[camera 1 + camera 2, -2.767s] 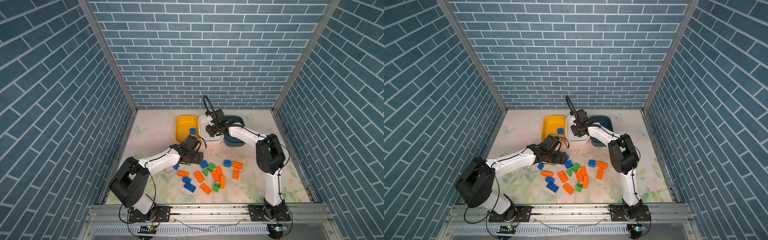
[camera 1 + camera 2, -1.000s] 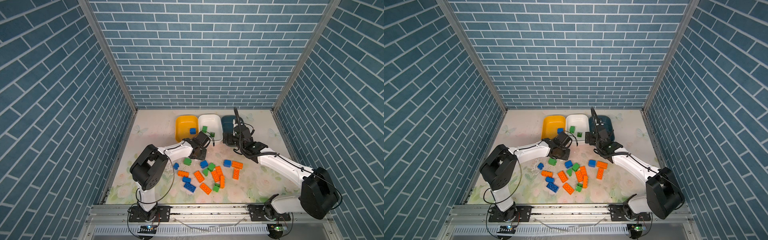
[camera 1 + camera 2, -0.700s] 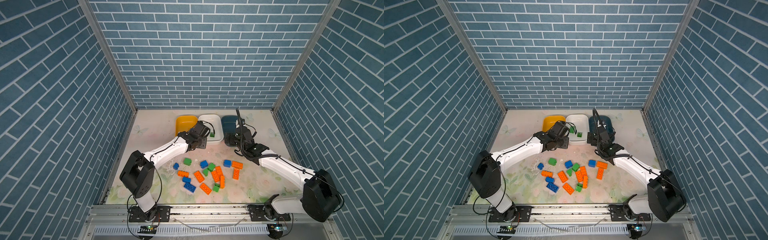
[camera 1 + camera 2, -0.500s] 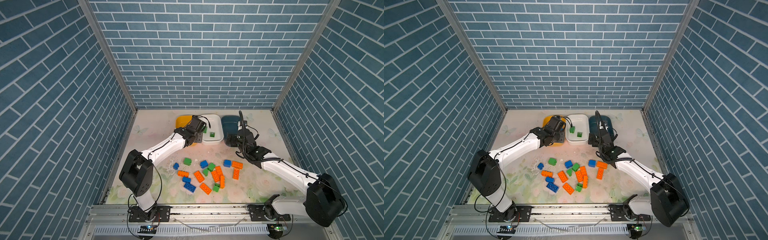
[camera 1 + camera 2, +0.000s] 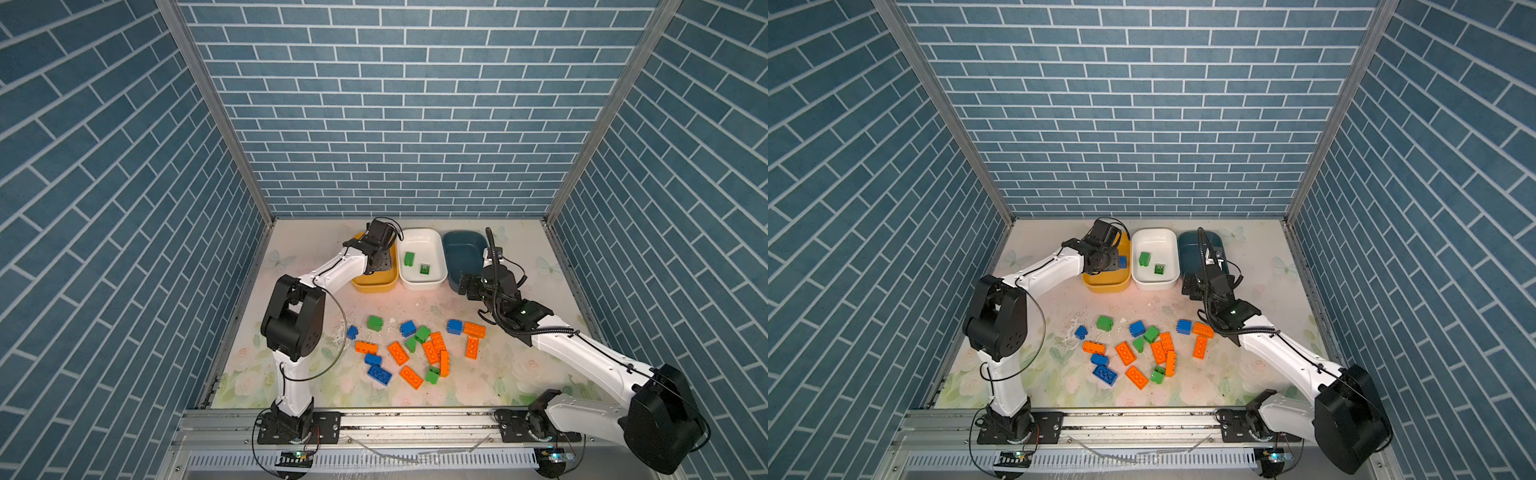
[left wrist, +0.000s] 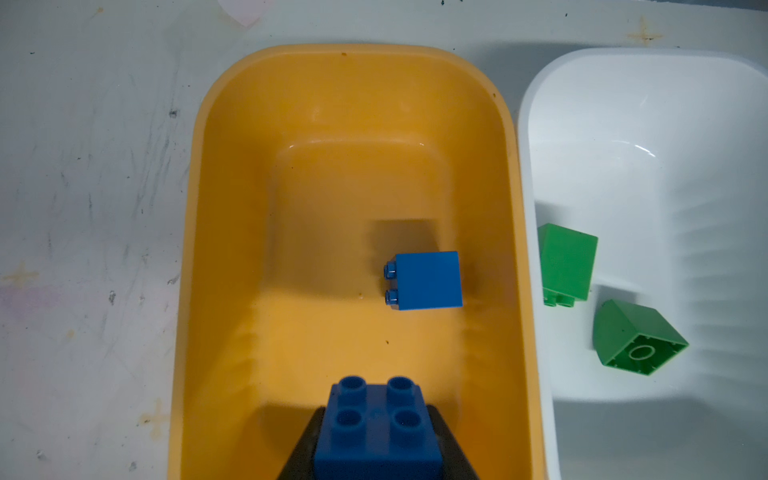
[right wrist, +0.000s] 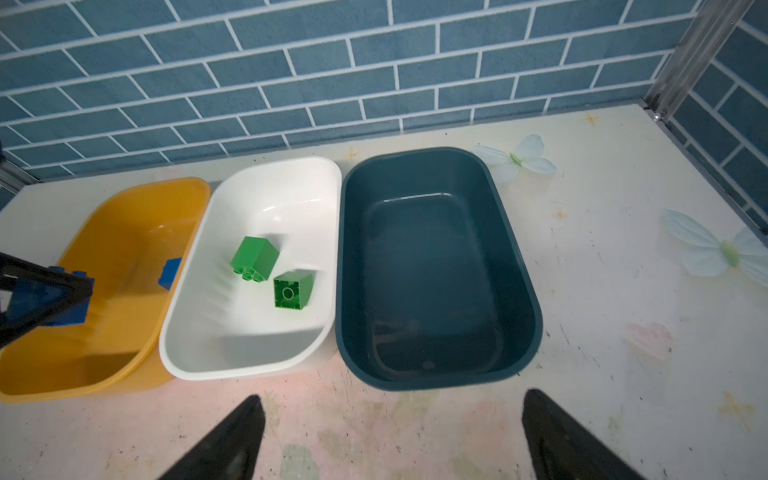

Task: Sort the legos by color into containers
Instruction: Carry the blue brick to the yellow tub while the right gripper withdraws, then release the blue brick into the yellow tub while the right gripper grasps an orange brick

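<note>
Blue brick [image 6: 376, 419] gripped in left jaws over yellow tub [image 6: 224, 249]; right jaws gaping.

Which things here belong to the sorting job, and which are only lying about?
Job: loose legos, blue brick in left gripper, yellow tub, white tub with two green bricks, teal tub.
Not the job: butterfly prints on the table, brick-pattern walls.

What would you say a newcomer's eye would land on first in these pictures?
The bright scatter of orange, blue and green legos on the floral table, then the yellow tub, white tub and dark teal tub lined up along the back. Next, the left gripper holding a blue brick over the yellow tub, while the right gripper hangs open before the teal one.
</note>
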Action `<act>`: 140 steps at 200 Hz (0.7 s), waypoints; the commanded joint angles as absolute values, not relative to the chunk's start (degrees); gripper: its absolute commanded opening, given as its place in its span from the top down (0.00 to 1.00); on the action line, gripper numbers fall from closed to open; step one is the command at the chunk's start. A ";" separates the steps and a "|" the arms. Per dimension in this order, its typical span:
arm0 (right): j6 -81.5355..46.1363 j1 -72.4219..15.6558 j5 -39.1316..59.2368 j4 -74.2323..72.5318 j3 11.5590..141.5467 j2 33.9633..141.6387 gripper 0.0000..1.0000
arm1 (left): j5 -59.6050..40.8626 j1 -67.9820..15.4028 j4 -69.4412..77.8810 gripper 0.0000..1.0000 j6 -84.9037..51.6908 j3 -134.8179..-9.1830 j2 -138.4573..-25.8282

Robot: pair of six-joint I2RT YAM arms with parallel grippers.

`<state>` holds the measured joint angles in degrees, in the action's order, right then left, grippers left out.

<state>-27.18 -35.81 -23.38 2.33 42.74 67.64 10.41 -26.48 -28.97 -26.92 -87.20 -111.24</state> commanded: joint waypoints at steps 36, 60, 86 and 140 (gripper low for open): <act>-32.26 -35.59 -23.13 8.68 39.38 64.91 0.04 | 6.58 -26.05 -30.06 0.30 -27.57 -88.41 -109.53; -34.85 -35.27 -22.16 13.88 39.36 65.51 0.05 | 4.35 -26.05 -28.77 0.18 -27.77 -87.48 -107.88; -36.71 -34.85 -18.86 19.54 39.22 66.50 0.06 | 1.08 -26.08 -24.85 0.04 -27.85 -84.90 -104.95; -40.17 -31.55 -10.76 24.62 36.95 69.84 0.11 | -0.34 -26.04 -23.02 0.01 -27.55 -82.91 -101.60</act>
<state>-36.34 -33.41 -16.60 20.56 39.31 68.01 0.60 -26.24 -24.10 -27.79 -84.42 -102.96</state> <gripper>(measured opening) 0.913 0.988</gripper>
